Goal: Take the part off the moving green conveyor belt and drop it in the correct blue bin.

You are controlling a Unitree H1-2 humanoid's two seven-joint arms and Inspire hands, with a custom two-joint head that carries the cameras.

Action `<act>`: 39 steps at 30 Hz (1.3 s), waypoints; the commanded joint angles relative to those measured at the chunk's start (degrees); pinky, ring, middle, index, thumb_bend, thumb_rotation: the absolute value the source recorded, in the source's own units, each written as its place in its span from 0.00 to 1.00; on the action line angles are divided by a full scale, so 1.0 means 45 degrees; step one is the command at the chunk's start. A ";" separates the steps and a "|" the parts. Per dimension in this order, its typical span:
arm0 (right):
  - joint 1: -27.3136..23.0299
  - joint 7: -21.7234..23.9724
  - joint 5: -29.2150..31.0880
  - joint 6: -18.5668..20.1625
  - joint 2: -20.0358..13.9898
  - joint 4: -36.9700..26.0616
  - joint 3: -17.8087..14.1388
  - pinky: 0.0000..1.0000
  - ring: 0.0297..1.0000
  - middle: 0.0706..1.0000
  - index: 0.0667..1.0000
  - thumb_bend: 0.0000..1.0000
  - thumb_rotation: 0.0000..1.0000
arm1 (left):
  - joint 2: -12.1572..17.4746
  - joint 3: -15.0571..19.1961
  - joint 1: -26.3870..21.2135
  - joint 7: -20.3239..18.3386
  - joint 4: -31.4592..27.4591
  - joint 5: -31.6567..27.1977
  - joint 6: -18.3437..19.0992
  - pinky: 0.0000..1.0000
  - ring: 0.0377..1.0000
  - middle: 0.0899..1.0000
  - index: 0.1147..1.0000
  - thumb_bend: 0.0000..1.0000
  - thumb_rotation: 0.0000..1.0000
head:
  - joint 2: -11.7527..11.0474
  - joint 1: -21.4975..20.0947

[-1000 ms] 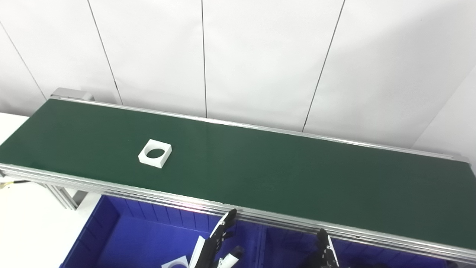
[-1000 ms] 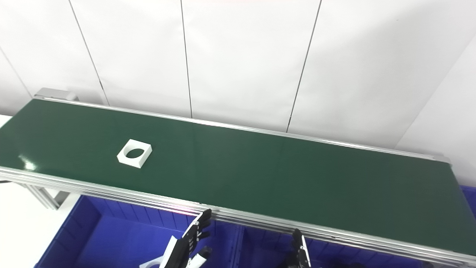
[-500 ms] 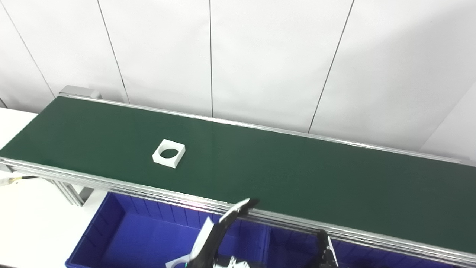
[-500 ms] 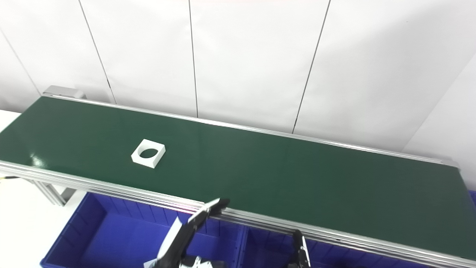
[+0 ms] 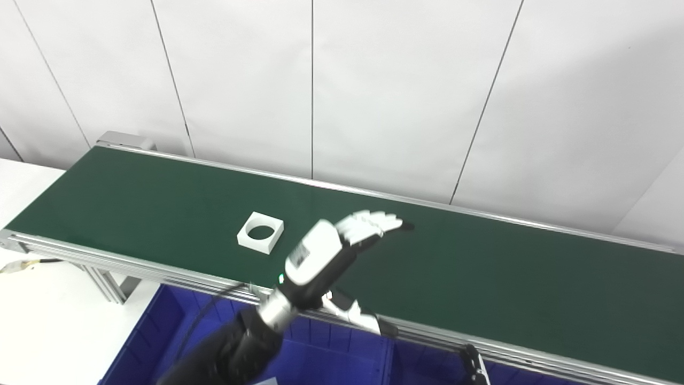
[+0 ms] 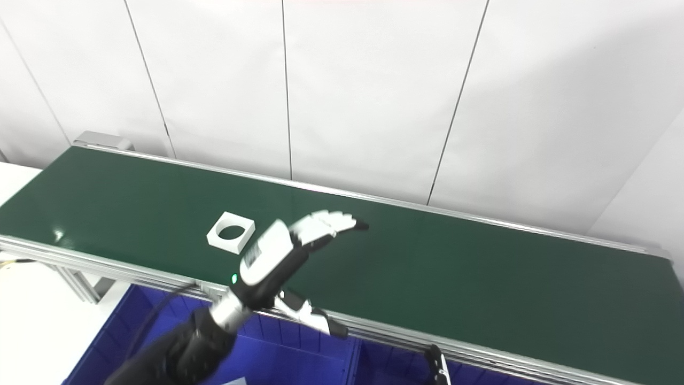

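So there's a long dark green conveyor belt with silver aluminium side rails running across in front of a white panelled wall, and sitting on it toward the left is the part, a small white square plastic block with a round hole through the middle. It's lying flat on the belt, closer to the near rail than the far one, nothing touching it. The left hand, white shell with black fingertips on a dark arm, is up over the belt just to the right of the block, not touching it. Its fingers are stretched out flat and held together, pointing right, and the thumb sticks out low over the near rail, so the hand is released and holding nothing. The right hand only pokes in as a dark tip at the bottom edge, below the rail, and honestly I can't tell if it's clenched or spread. Under the near rail are the deep blue plastic bins with ribbed walls, side by side with a divider wall between them. In the left bin you can just make out a sliver of something white at the very bottom edge, too cut off to say what it is. The right bin is barely in view, so can't say what's in it.
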 commanded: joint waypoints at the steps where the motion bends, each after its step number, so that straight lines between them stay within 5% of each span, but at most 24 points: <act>1: -0.0322 0.0056 -0.0003 -0.0455 0.0176 -0.0263 -0.0012 1.00 1.00 1.00 1.00 0.84 1.00 | 0.0480 0.0318 -0.0914 -0.0614 -0.0160 0.0417 0.0059 0.82 0.86 0.86 0.83 0.97 0.54 | 0.0016 -0.0007; 6: -0.0303 0.0160 0.0079 -0.0455 0.0212 -0.0309 -0.0074 1.00 1.00 0.99 1.00 0.83 1.00 | 0.1027 0.0454 -0.2003 -0.1781 0.0369 0.0551 0.0107 0.82 0.86 0.85 0.83 0.99 0.48 | 0.0047 0.0083; 8: -0.0306 0.0153 0.0071 -0.0455 0.0225 -0.0314 -0.0074 1.00 1.00 0.99 1.00 0.83 1.00 | 0.1220 0.0402 -0.2539 -0.2230 0.0871 0.0669 0.0091 0.81 0.83 0.83 0.81 1.00 0.38 | 0.0047 0.0083; 18: -0.0215 0.0084 -0.0040 -0.0455 0.0173 -0.0440 0.0015 1.00 1.00 0.99 1.00 0.83 1.00 | 0.1475 -0.0090 -0.4263 -0.3777 0.3532 0.1908 0.0725 0.84 0.85 0.86 0.85 1.00 0.36 | 0.0091 0.0088; 29: -0.0082 -0.0126 -0.0173 -0.0454 0.0100 -0.0624 0.0202 1.00 1.00 0.99 1.00 0.83 1.00 | 0.1429 -0.1340 -0.5632 -0.3804 0.7194 0.2989 0.0912 0.83 0.84 0.86 0.86 1.00 0.35 | 0.0159 0.0026; 39: 0.0030 -0.0147 -0.0175 -0.0454 0.0125 -0.0760 0.0230 1.00 1.00 0.99 1.00 0.84 1.00 | 0.1267 -0.1824 -0.6298 -0.4592 0.8720 0.2701 0.1790 0.87 0.87 0.88 0.89 1.00 0.35 | 0.0238 -0.0100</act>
